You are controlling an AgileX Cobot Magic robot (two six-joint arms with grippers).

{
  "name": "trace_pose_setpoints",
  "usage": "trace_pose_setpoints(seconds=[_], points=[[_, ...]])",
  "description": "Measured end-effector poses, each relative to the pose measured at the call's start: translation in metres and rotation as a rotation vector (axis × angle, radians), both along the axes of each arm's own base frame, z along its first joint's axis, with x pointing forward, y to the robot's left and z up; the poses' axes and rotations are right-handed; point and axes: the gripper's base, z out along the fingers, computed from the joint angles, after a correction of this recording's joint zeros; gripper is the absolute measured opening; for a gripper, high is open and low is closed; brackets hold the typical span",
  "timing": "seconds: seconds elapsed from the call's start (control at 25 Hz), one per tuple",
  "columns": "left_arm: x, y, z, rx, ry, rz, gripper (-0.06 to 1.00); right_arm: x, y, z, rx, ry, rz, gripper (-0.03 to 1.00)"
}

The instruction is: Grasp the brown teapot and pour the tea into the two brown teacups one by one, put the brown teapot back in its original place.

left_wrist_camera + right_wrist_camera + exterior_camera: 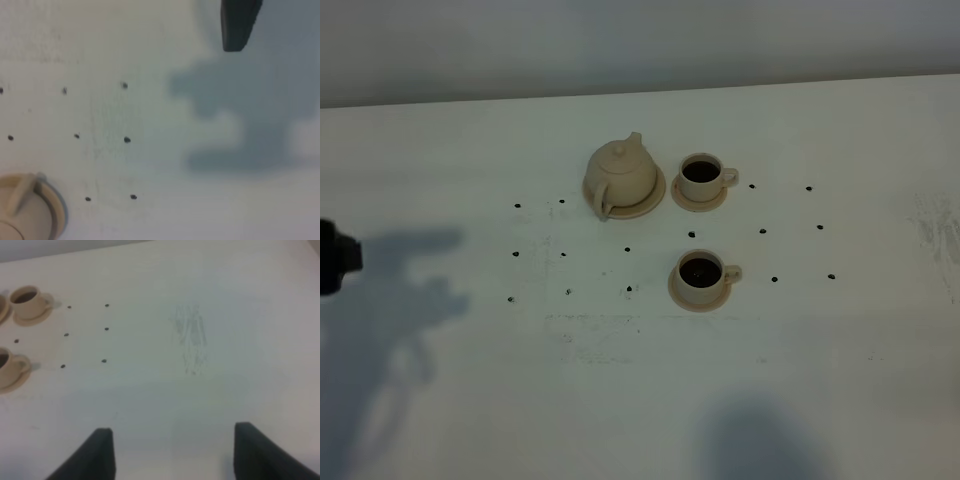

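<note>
The brown teapot (620, 172) stands upright, lid on, on its wide saucer (648, 203) at the table's middle back. Right of it is one brown teacup (701, 174) on a small saucer, and the other teacup (700, 272) sits nearer the front; both hold dark tea. A dark part of the left arm (335, 258) shows at the far left edge, well away from the teapot. In the left wrist view one finger (239, 27) hangs over bare table, with the teapot's handle (22, 195) in a corner. My right gripper (175, 460) is open and empty, far from both teacups (27, 299) (7, 367).
Small black dots (627, 250) mark the white table (800, 380) in rows around the tea set. Arm shadows fall at the front left and front middle. A faint scuffed patch (192, 337) lies on the right side of the table.
</note>
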Motion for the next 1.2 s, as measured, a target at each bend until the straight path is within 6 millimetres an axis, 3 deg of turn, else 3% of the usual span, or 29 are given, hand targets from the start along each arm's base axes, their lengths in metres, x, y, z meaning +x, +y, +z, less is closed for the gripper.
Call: trace_pose_setpoints(seconds=[0.28,0.52,1.2], points=[[-0.071,0.003,-0.002,0.031,-0.022,-0.030,0.65,0.000,0.000,0.000,0.000,0.000,0.000,0.50],[-0.116,0.004,-0.003,0.043,-0.038,-0.038,0.65,0.000,0.000,0.000,0.000,0.000,0.000,0.50],[-0.157,0.007,-0.003,-0.011,-0.075,0.068,0.65,0.000,0.000,0.000,0.000,0.000,0.000,0.50]])
